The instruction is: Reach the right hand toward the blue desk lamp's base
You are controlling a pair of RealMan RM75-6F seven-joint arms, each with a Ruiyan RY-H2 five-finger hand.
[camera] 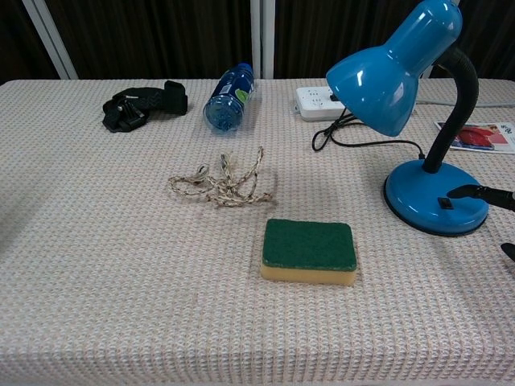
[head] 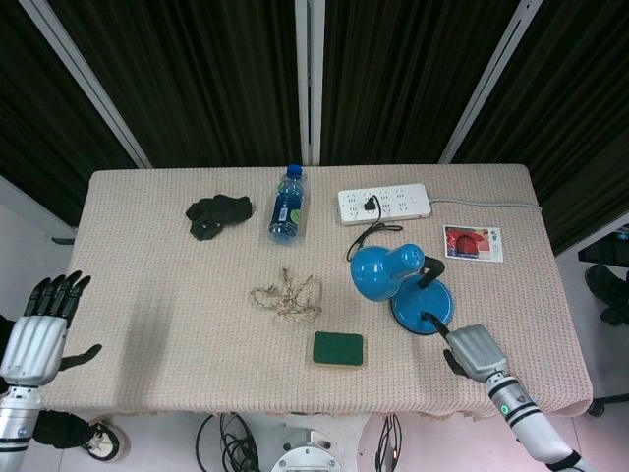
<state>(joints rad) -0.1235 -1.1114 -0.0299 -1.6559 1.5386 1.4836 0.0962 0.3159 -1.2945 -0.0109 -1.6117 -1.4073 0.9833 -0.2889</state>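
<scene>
Blue desk lamp stands on the tabletop, plugged into the power strip behind it. Right hand sits just beside the lamp base, fingers extended over its rim, holding nothing. Left hand idles well away from the lamp, fingers spread.

Sitting on the table: one lamp, one sponge, one rope tangle, one bottle, one black strap, one power strip, one card. Two hands are showing: right, left.
</scene>
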